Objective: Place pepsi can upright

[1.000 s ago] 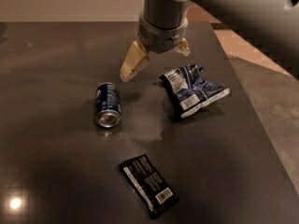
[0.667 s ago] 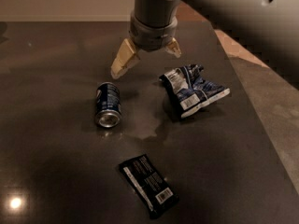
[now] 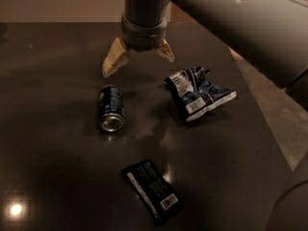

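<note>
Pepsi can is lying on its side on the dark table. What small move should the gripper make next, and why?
Probably bring the gripper toward the camera until its open jaws are above the pepsi can, then lower. The can lies on its side with its silver top toward the camera, and the gripper hangs behind it, not touching it.

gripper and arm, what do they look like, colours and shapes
The gripper, above the dark table behind the small dark blue metal pepsi can, has two tan wedge-shaped jaws under a round grey wrist collar. The arm is a thick, smooth pale grey tube with one small dark hole. No cables or markings show.
</note>
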### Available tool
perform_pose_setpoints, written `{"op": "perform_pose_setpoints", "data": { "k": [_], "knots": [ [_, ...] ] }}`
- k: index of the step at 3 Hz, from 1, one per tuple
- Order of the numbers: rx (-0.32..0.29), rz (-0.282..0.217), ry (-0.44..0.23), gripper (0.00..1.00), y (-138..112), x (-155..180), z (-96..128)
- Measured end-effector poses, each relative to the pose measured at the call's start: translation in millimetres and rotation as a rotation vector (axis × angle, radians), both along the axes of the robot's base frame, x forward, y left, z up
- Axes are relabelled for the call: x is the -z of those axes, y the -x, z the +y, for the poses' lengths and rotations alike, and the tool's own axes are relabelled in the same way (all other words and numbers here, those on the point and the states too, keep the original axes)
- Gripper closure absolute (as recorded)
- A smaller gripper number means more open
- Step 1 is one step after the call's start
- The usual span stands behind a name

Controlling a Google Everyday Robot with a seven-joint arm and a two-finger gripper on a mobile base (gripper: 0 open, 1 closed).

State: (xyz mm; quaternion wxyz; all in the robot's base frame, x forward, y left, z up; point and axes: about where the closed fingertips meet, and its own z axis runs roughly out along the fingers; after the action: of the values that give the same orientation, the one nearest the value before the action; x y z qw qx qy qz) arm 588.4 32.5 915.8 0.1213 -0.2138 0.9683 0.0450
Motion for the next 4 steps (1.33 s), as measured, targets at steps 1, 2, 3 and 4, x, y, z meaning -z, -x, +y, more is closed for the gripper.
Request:
{"op": "perform_pose_setpoints", "data": {
  "k": [1, 2, 3, 4],
  "knots": [
    [0.026, 0.052, -0.008, 0.0, -1, 15, 26],
    [0.101, 0.142, -0.008, 0.0, 5, 50, 66],
    [0.141, 0.181, 0.005, 0.0, 13, 66, 75],
    [0.172, 0.206, 0.019, 0.0, 20, 76, 79]
  ]
}}
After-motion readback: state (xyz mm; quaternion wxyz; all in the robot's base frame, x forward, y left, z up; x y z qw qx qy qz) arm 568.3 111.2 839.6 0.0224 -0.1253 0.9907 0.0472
